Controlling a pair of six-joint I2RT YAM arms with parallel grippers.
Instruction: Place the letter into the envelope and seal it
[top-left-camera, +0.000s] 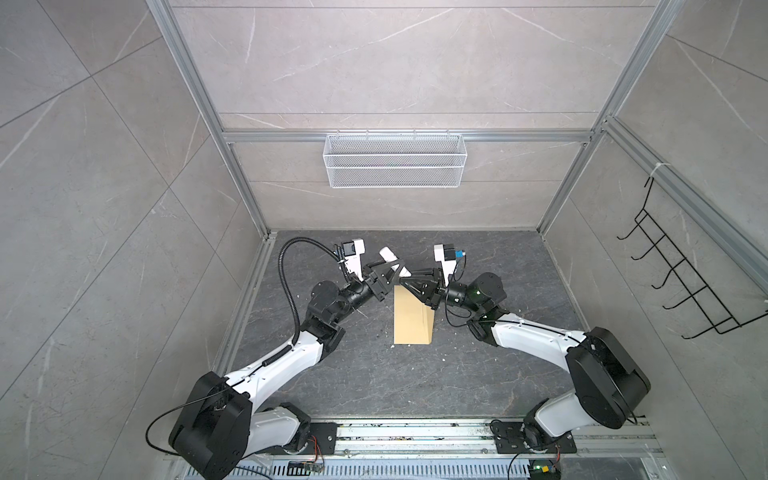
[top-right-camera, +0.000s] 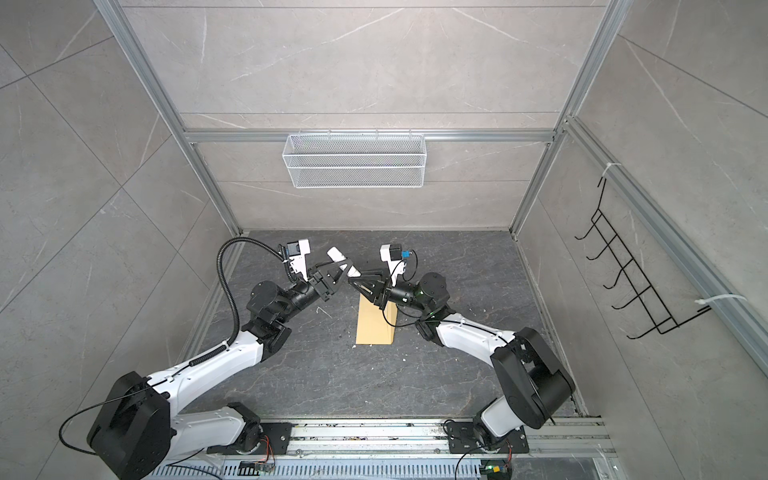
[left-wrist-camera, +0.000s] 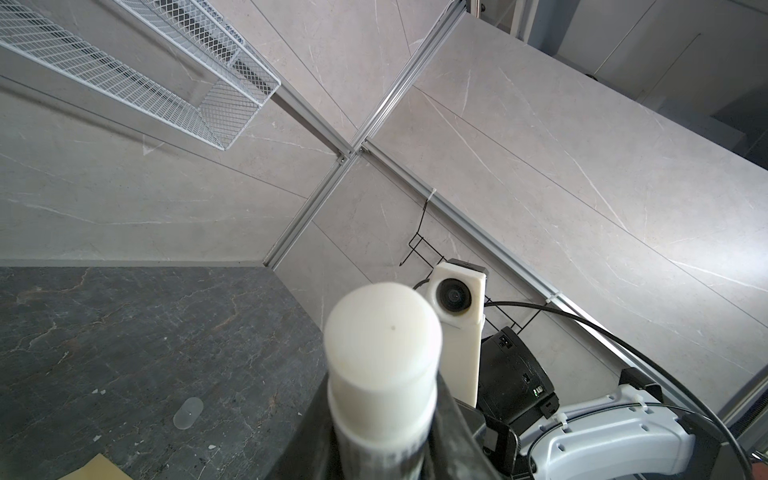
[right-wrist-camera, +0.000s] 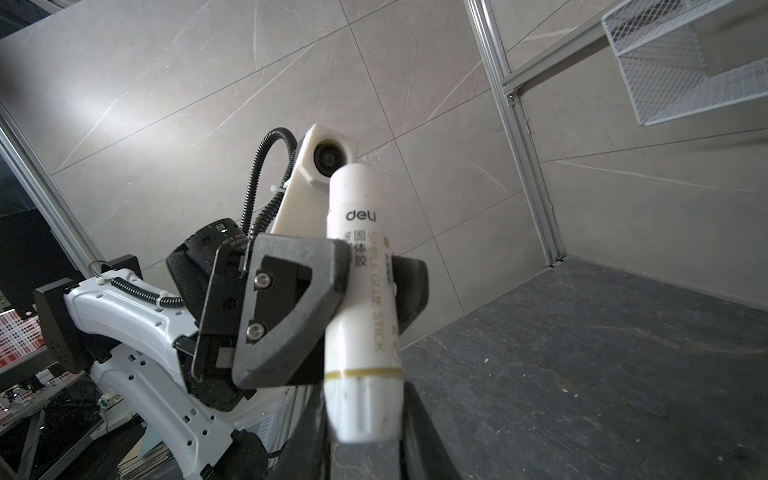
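The plain yellow-tan paper envelope (top-left-camera: 411, 320) lies mid-way across the dark marbled desk (top-left-camera: 374, 386). Above its far end, a white plastic glue stick (top-left-camera: 387, 253) bridges the left tool (top-left-camera: 392, 269) and the right tool (top-left-camera: 409, 279), seemingly gripped by both.

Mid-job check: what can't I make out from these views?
No view shows the bordered pale letter; whether it is inside the yellow-tan manila envelope, cannot tell.
Envelope's far end: both top views, covered by the right gripper.
Left wrist view: only an envelope corner, cut by the picture's edge.

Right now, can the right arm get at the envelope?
Probably not yet. The envelope lies uncovered below, but the right gripper is shut on the glue stick, which the left gripper grips too.
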